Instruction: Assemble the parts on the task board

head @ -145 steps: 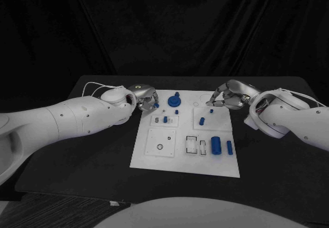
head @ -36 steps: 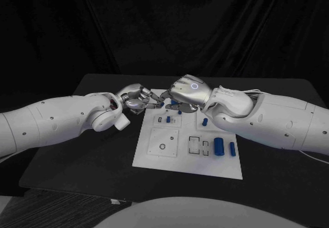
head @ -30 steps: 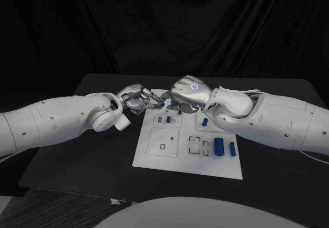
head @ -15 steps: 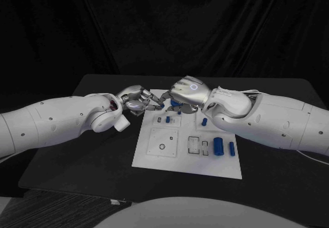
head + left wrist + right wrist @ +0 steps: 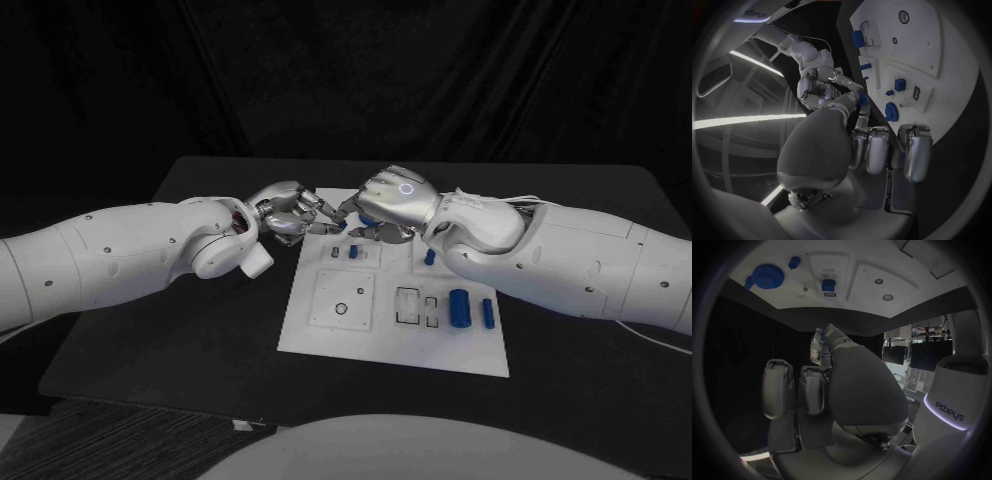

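The white task board [image 5: 335,335] lies mid-desk [image 5: 173,330], with a large blue cylinder [image 5: 457,307] and a slimmer blue peg [image 5: 486,312] lying beside their empty recesses near the right edge. At the board's far edge the left hand [image 5: 293,212] and right hand [image 5: 387,206] meet. The left hand's fingers [image 5: 859,100] pinch a small blue part [image 5: 863,98], while the right hand's fingers [image 5: 792,385] are curled, and whether they hold anything cannot be told.

Robotics lab or test cell. Black table [image 5: 173,330] stands in front of black curtain backdrop [image 5: 346,80] closing off far side. White task board [image 5: 361,325] with cut-out slots and small blue parts [image 5: 456,306] lies mid-table, like bench test fixture. Left wrist view shows long strip lights [image 5: 748,120] overhead. Right wrist view shows dark monitor screens [image 5: 926,352] and equipment in room behind.
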